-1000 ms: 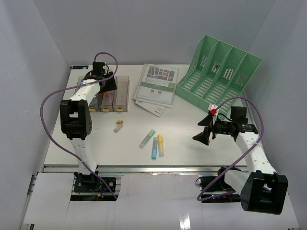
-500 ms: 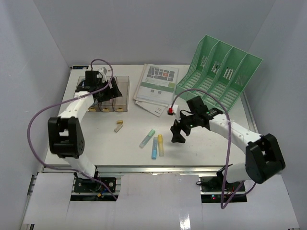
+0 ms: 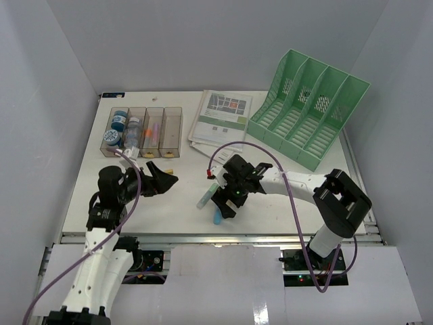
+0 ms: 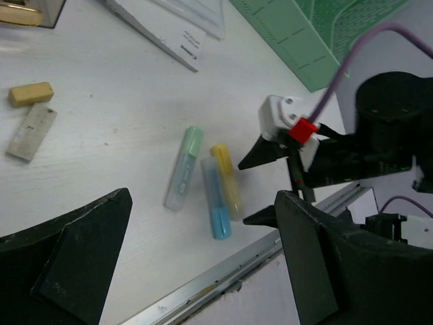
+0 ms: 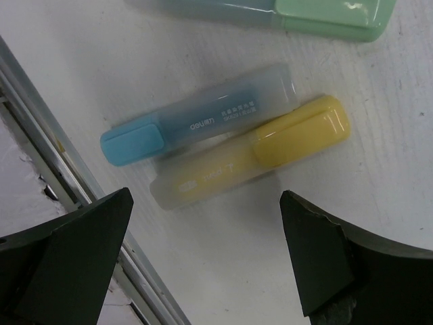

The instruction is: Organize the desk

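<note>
The white bench (image 3: 291, 211) carries everything, and the arms reach in from its near edge. At its far left corner sits a smoky four-compartment tray (image 3: 173, 132) holding small items. In front of it the left claw (image 3: 164, 177) hangs above the bench, released, with its fingers wide and nothing between them. The left wrist view shows a yellowish eraser (image 4: 30, 93) and a grey-white eraser (image 4: 32, 132) lying close together. Further right lie a green highlighter (image 4: 184, 168), a blue highlighter (image 5: 196, 122) and a yellow highlighter (image 5: 250, 159), the last two touching side by side. The right claw (image 5: 206, 198) hovers over that pair, spread wide and empty. Behind, printed booklets (image 3: 220, 122) lie flat. A green file rack (image 3: 304, 112) stands at the far right.
</note>
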Robot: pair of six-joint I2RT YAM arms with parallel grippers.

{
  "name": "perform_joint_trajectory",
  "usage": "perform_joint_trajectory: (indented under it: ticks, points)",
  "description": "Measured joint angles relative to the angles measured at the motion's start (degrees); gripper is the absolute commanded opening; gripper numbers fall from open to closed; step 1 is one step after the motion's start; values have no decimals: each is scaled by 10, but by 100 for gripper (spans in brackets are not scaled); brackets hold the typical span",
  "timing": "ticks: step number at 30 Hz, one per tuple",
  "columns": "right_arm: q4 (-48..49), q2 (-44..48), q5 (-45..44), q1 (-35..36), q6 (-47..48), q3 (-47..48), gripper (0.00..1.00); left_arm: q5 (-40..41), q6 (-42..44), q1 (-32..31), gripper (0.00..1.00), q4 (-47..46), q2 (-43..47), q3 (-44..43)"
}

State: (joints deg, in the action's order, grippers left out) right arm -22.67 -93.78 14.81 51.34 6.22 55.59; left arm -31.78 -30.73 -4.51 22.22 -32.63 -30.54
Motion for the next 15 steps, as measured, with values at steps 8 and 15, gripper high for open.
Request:
perform_joint_trajectory:
  ticks: [8,15]
  points:
    - [8,-47,-58,16,-38,38,83,-8,-40,-5,98,28,48,-3]
    - [22,-66,-119,17,-44,52,57,-20,-57,-5,98,45,65,-2]
